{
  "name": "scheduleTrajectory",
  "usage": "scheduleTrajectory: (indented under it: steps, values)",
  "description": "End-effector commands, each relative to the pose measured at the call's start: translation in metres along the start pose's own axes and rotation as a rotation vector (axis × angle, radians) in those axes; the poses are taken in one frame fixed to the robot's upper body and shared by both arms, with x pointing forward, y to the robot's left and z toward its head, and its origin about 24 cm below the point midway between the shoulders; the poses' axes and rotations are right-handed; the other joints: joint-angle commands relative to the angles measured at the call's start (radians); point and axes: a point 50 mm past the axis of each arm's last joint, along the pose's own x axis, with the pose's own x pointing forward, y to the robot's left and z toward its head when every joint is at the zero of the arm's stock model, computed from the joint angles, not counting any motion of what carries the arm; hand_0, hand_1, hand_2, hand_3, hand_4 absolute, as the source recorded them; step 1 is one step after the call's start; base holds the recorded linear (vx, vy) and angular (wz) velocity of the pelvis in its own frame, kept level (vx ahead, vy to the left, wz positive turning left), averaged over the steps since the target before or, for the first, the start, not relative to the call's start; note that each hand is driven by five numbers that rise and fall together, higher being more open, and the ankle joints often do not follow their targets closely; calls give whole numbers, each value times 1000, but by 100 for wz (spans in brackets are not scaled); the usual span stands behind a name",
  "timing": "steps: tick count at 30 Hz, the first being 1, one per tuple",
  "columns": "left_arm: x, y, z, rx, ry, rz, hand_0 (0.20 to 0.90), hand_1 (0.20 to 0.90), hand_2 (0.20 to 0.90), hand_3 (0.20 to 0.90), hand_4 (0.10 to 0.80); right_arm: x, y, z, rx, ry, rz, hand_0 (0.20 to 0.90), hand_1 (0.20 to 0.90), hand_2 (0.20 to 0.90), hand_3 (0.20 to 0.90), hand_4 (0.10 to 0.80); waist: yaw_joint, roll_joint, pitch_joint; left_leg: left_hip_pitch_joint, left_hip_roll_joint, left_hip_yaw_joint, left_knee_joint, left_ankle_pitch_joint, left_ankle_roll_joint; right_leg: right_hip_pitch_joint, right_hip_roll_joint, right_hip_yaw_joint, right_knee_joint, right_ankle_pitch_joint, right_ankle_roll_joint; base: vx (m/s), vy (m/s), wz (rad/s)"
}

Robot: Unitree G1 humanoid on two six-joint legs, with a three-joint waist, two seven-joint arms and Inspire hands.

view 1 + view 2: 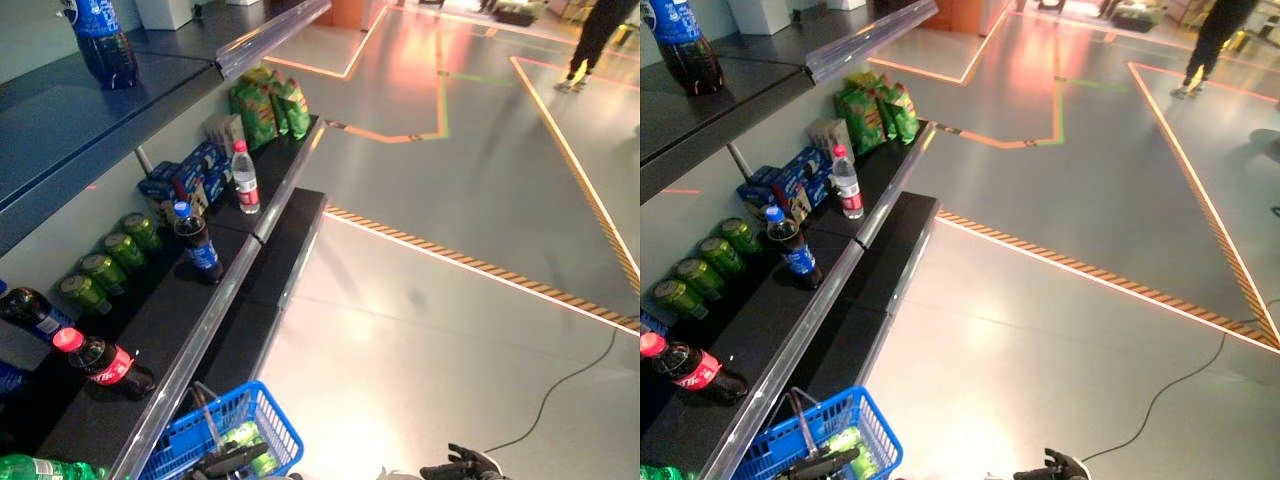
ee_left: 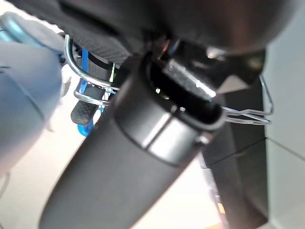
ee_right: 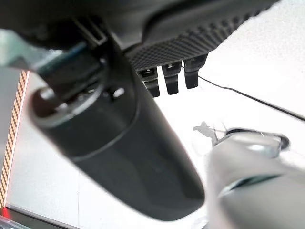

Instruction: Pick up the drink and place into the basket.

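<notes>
A green drink (image 1: 243, 436) lies in the blue basket (image 1: 268, 412) at lower left, half hidden by its handles (image 1: 228, 458); the left hand (image 2: 143, 143) is curled round them; the right hand (image 1: 462, 464), cut off at the bottom edge, hangs relaxed and empty.

Four green cans (image 1: 112, 262) stand in a row on the lower shelf (image 1: 190, 310). Dark cola bottles number at least four: one upright with a blue label (image 1: 196, 243), one upright with a red label (image 1: 105, 361), one at the left edge (image 1: 32, 310), one on the top shelf (image 1: 103, 40). One clear water bottle (image 1: 245, 178). One blue basket (image 1: 235, 432). One person (image 1: 598, 40) stands far off.
</notes>
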Motion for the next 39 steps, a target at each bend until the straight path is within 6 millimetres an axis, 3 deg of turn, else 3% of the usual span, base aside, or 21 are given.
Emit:
scheduleTrajectory:
  steps: [1, 2, 5, 8, 11, 14, 15, 19, 21, 26, 28, 30, 35, 39]
  values:
    - [5, -18, 47, 18, -187, -104, 300, 300, 300, 200, 100, -7, -31, -13, 55, 19, -90, 900, 900, 900, 900, 800, -37, -22, -27, -77, -154, 23, 128, -46, 42, -38, -87, 64, -133, 307, 12, 299, -194, 62]
    - [5, -17, 47, 24, -180, -101, 300, 300, 300, 200, 100, -8, -32, -15, 64, 20, -95, 900, 900, 900, 900, 800, -55, -22, -25, -61, -157, 0, 134, -69, 42, -70, -106, 101, -187, 343, 21, 313, -210, 120]
    - [5, -14, 46, 22, -170, -80, 300, 300, 300, 200, 100, -7, -33, -14, 79, 26, -104, 900, 900, 900, 900, 800, -88, -15, -19, -30, -158, -62, 166, -119, 42, -132, -105, 159, -239, 373, 28, 357, -229, 119]
    - [4, -10, 40, 10, -162, -59, 300, 300, 300, 200, 100, -7, -32, -12, 63, 37, -102, 900, 900, 900, 900, 800, -81, -24, -29, -23, -160, -89, 188, -139, 33, -90, -88, 141, -250, 362, 33, 296, -230, 66]
    - [3, -7, 32, -23, -164, -60, 300, 300, 300, 200, 100, -3, -26, -2, -1, 35, -68, 900, 900, 900, 900, 800, -62, -43, -50, -33, -144, -86, 259, -155, 12, -44, -47, 108, -217, 306, 11, 292, -247, 72]
    - [4, -13, 27, -55, -185, -90, 300, 300, 300, 200, 100, -2, -26, 4, -45, 35, -55, 900, 900, 900, 900, 800, -31, -52, -54, -100, -118, -71, 381, -73, -32, 8, -22, 55, -230, 271, -21, 197, -210, 57]
    - [4, -14, 27, -53, -185, -97, 300, 300, 300, 200, 100, -2, -26, 4, -45, 35, -57, 900, 900, 900, 900, 800, -28, -55, -53, -108, -116, -66, 396, -72, -34, 12, -23, 46, -231, 268, -24, 172, -223, 53]
    - [6, -23, 24, -18, -169, -157, 300, 300, 300, 200, 100, -3, -25, 2, -23, 39, -83, 900, 900, 900, 900, 800, 4, -67, -44, -157, -77, 2, 445, -69, -40, 48, -32, -42, -251, 252, -44, 104, -185, 78]
    - [5, -25, 21, 0, -154, -170, 300, 300, 300, 200, 100, -4, -27, -2, 0, 47, -96, 900, 900, 900, 900, 800, 11, -63, -40, -164, -38, 69, 393, -63, -50, 71, -33, -103, -283, 249, -46, 60, -153, 114]
    - [5, -23, 19, -14, -146, -143, 300, 300, 300, 200, 100, -5, -29, -10, -18, 76, -100, 900, 900, 900, 900, 800, 13, -39, -54, -127, 23, 208, 177, -22, -79, 90, -34, -215, -341, 259, -32, -29, -7, 110]
    - [5, -22, 17, 29, -126, -142, 300, 300, 300, 200, 100, -7, -30, -17, 27, 81, -111, 900, 900, 900, 900, 800, 3, -35, -66, -117, 96, 300, 189, 13, -126, 107, -43, -278, -357, 248, -27, -129, 22, 123]
    - [6, -23, 20, 44, -126, -145, 300, 300, 300, 200, 100, -8, -31, -19, 47, 71, -112, 900, 900, 900, 900, 800, -7, -39, -64, -116, 138, 358, 238, 47, -149, 105, -61, -336, -360, 256, -29, -210, 70, 159]
    - [6, -24, 21, 32, -138, -155, 300, 300, 300, 200, 100, -9, -33, -21, 30, 64, -113, 900, 900, 900, 900, 800, -30, -15, -75, -32, 155, 428, 107, 86, -159, 93, -92, -411, -357, 296, -4, -183, 265, 160]
    - [5, -21, 24, 20, -143, -148, 300, 300, 300, 200, 100, -8, -31, -19, 21, 61, -109, 900, 900, 900, 900, 800, -29, 1, -80, 21, 109, 424, 6, 44, -138, 79, -148, -426, -322, 331, 49, -116, 348, 106]
